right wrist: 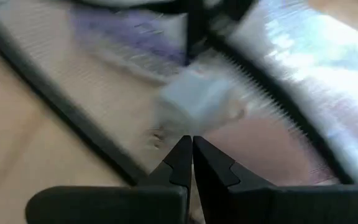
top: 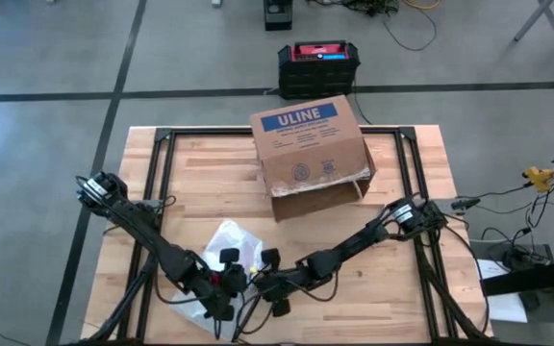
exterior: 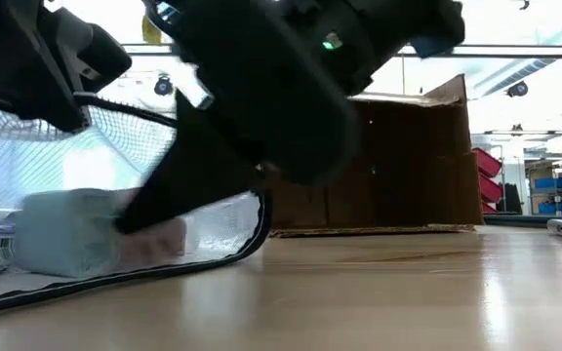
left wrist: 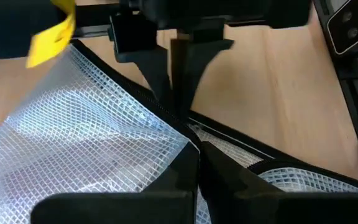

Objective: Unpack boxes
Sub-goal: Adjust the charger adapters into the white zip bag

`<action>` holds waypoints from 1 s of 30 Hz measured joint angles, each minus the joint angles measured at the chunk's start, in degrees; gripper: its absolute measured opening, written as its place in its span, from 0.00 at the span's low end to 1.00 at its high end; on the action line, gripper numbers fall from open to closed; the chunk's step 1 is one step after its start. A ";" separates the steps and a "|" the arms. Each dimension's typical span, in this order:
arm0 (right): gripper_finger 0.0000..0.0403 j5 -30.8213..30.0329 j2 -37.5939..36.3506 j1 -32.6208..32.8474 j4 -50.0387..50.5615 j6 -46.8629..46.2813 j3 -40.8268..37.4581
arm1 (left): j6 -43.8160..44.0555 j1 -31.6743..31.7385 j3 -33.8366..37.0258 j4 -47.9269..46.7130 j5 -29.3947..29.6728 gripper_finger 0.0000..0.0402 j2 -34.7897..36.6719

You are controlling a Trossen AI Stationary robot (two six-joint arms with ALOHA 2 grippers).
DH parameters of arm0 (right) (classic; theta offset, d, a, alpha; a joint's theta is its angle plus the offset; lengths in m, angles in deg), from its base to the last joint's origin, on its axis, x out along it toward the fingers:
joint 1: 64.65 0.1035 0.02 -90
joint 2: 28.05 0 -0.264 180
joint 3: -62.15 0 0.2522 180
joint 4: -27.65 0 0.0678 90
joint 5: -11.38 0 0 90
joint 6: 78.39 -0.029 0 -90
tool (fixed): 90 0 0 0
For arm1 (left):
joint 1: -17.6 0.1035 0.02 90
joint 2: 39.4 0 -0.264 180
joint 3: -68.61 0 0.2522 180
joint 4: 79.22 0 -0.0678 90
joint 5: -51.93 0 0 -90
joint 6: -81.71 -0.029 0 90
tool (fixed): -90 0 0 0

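The brown cardboard box with a blue ULINE label lies on its side at the table's far middle, its open end facing the near edge. A clear mesh bag with black zipper edging lies at the near left, a pale packet inside it. My left gripper is shut at the bag's black edge. My right gripper is shut just opposite it, and its tips reach down to the same zipper strip. Both grippers meet over the bag's near right corner. My left gripper pinches the bag's black zipper edge between its two fingers, slanting down from the table's left, across the strip. The bag lies on the table below. My right gripper's shut tips come down at the zipper strip from the right; I cannot tell whether they touch it.
A black-and-red case stands on the floor beyond the far edge. Black frame rails run along the table's left and right sides. Bare wood lies at the near right and between bag and box.
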 joint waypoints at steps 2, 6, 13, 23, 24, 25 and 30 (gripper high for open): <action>0.00 -2.05 0.67 -0.70 -1.93 -0.59 0.12 | 0.13 0.00 0.00 0.27 0.00 0.00 -0.83; 0.00 -2.88 0.59 -2.00 -2.47 -0.81 0.15 | 0.62 0.02 0.00 0.35 0.08 0.00 -2.81; 0.00 -2.58 -1.60 -1.48 1.35 0.47 0.17 | 1.66 0.00 0.04 0.55 0.00 0.00 -4.03; 0.00 -2.55 -3.18 0.71 11.30 -1.87 0.17 | 2.92 -0.04 0.04 1.34 -0.04 0.00 -4.03; 0.00 -2.52 -3.09 0.70 12.22 -1.91 0.16 | 2.92 -0.04 0.04 1.42 -0.04 0.00 -4.03; 0.00 -2.65 -2.78 0.53 12.39 -2.13 0.04 | 2.92 -0.04 0.04 1.54 -0.04 0.00 -4.03; 0.00 -15.36 -1.11 -1.24 10.52 -2.52 -0.36 | 2.96 -0.04 0.04 3.39 0.08 0.00 -4.03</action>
